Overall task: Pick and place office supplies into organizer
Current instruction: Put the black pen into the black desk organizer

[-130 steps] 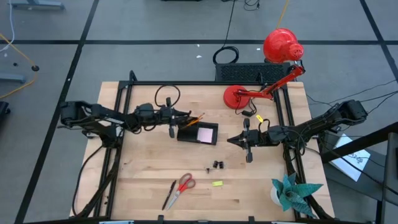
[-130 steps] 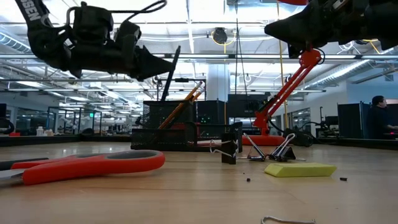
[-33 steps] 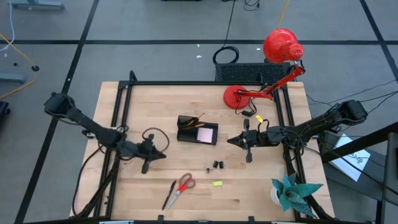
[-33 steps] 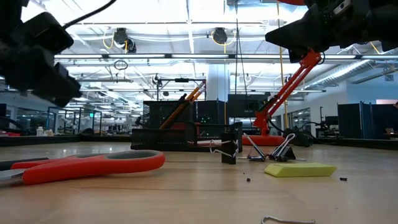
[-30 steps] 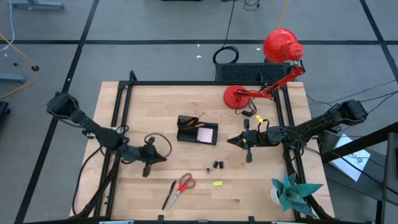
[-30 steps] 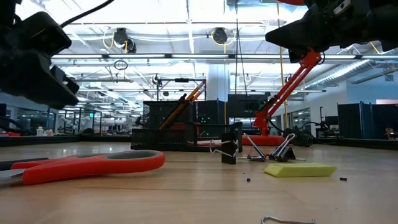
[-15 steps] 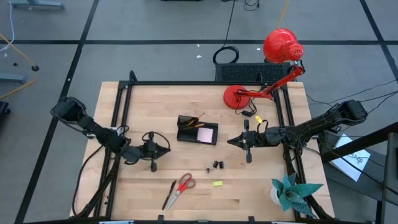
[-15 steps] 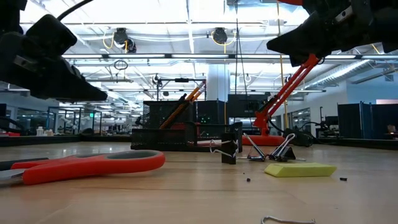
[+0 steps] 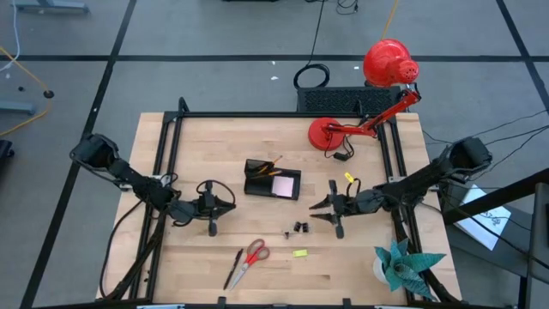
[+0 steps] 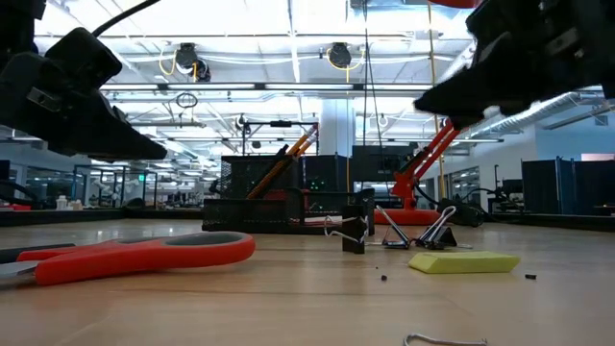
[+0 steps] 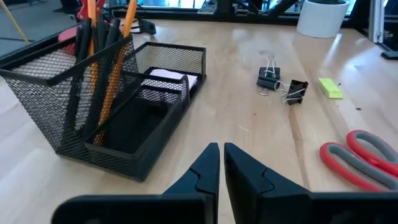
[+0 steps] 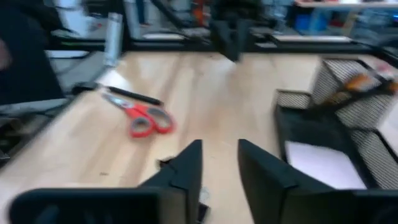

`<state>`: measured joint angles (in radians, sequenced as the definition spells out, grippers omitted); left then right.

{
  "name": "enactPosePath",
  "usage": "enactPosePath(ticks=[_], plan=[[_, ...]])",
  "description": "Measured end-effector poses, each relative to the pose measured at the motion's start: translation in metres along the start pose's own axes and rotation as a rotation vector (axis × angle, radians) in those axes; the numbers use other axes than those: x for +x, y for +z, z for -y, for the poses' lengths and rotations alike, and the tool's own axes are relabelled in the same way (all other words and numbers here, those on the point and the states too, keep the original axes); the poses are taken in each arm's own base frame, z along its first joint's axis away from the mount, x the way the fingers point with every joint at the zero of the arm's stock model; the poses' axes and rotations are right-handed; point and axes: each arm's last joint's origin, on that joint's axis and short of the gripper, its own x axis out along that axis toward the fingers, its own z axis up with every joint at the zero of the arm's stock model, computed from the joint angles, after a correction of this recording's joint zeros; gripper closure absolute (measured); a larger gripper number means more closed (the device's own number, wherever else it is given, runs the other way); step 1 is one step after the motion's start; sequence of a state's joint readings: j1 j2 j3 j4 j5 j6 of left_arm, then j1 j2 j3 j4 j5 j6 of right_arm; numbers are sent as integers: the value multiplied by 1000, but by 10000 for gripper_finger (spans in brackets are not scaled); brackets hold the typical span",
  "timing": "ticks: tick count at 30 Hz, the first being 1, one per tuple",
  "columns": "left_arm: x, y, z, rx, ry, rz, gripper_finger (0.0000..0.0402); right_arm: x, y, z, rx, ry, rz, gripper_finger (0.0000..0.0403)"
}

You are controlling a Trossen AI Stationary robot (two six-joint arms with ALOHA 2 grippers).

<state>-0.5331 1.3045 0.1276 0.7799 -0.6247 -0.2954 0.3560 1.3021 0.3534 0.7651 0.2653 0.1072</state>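
Wooden bench (image 9: pixel 214 266): organizer (image 9: pixel 272 182) mid-frame already holds pencils and the pink pad; scissors (image 9: pixel 249 258), clips (image 9: pixel 298 227) and yellow piece (image 9: pixel 298 253) lie loose at lower centre. My left tool (image 9: pixel 213 225) hovers nearly closed and empty, my right tool (image 9: pixel 328 213) slightly parted beside the clips.

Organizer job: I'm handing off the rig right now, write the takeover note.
Left hand: nearly shut, empty, above the table left of the organizer.
Right hand: open, empty, beside the clips.
Done: pencils stand in the organizer's tall cup; pink pad in its tray.
Left on the table: scissors, black pen, three clips, yellow piece.
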Motion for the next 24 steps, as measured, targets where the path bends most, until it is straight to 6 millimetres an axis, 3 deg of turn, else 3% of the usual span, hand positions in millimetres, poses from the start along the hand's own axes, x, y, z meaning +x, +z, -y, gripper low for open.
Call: enactPosePath(ticks=[7,12,18,24], plan=[[0,1,12,-156,-229,-90,363,6,-3,3,0,-58,29,235],[7,4,42,-141,-251,-227,333,2,7,8,-82,-78,64,226],[15,21,84,-170,-162,-457,276,-10,23,20,-146,-61,111,259],[8,50,108,-370,7,-598,220,-18,28,32,-161,-18,87,349]])
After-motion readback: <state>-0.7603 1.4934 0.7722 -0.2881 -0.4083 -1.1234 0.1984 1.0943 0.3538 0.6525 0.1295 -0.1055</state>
